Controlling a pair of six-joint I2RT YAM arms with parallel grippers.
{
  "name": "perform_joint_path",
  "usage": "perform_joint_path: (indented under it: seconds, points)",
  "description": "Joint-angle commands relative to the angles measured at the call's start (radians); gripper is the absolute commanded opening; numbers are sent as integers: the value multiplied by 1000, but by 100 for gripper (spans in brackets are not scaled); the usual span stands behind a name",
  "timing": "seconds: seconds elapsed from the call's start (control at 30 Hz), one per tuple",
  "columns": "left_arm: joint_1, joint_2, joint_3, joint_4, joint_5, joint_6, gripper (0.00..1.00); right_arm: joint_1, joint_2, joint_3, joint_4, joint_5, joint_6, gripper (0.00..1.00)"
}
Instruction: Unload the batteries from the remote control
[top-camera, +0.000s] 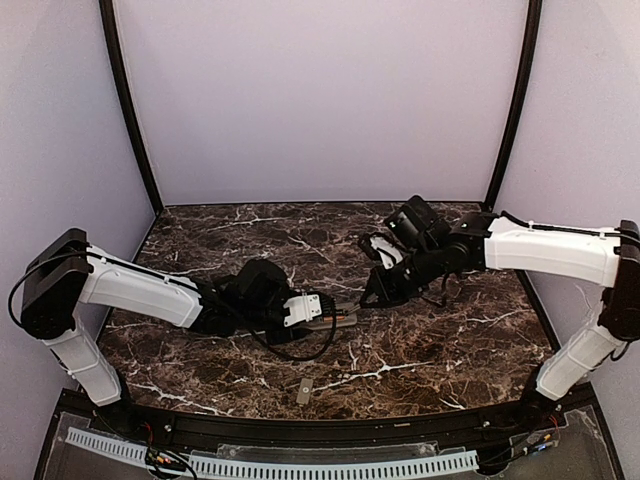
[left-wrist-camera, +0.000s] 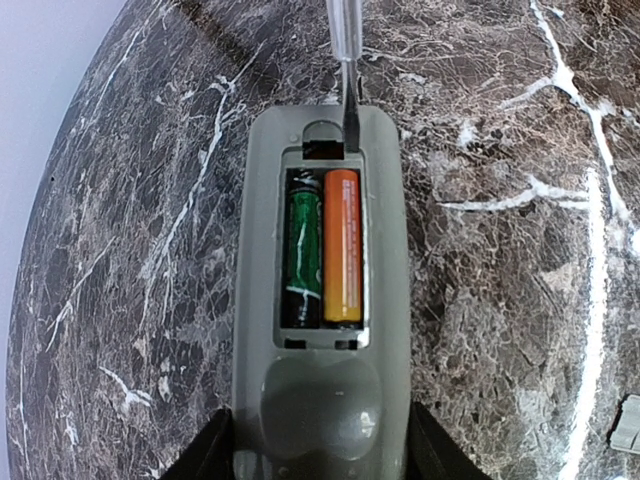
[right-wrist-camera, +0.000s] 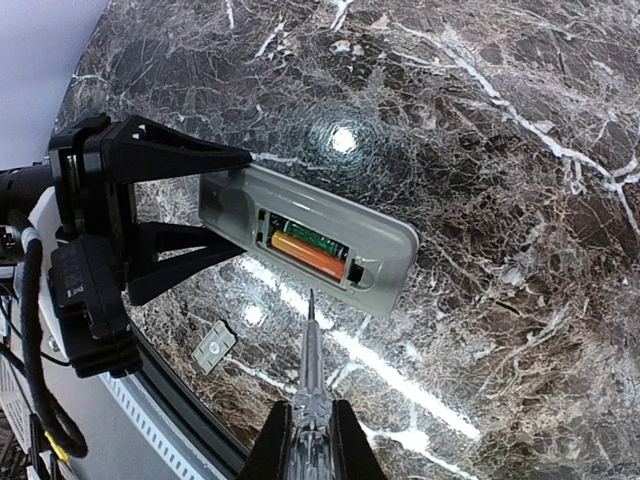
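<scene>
My left gripper (left-wrist-camera: 320, 462) is shut on the near end of the grey remote control (left-wrist-camera: 320, 400), holding it back side up. Its battery bay is uncovered. Two batteries lie side by side in it, one orange (left-wrist-camera: 342, 245) and one dark green (left-wrist-camera: 303, 245). My right gripper (right-wrist-camera: 310, 452) is shut on a clear-handled screwdriver (right-wrist-camera: 310, 360). The dark screwdriver tip (left-wrist-camera: 350, 120) reaches the notch at the bay's far end; whether it touches, I cannot tell. From above, the remote (top-camera: 335, 318) sits between the left gripper (top-camera: 305, 310) and the right gripper (top-camera: 385, 285).
A small flat grey cover piece (top-camera: 304, 391) lies on the dark marble table (top-camera: 450, 340) near the front edge, also seen as the cover piece (right-wrist-camera: 213, 346) from the right wrist. Lilac walls close off the back and both sides.
</scene>
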Motion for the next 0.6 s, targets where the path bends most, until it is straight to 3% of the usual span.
perform_joint_path:
  seconds: [0.0, 0.57]
  points:
    - [-7, -41, 6, -15, 23, -53, 0, 13, 27, 27, 49, 40, 20, 0]
    - [-20, -24, 30, -33, 22, -111, 0, 17, 69, 33, 48, 64, 28, 0]
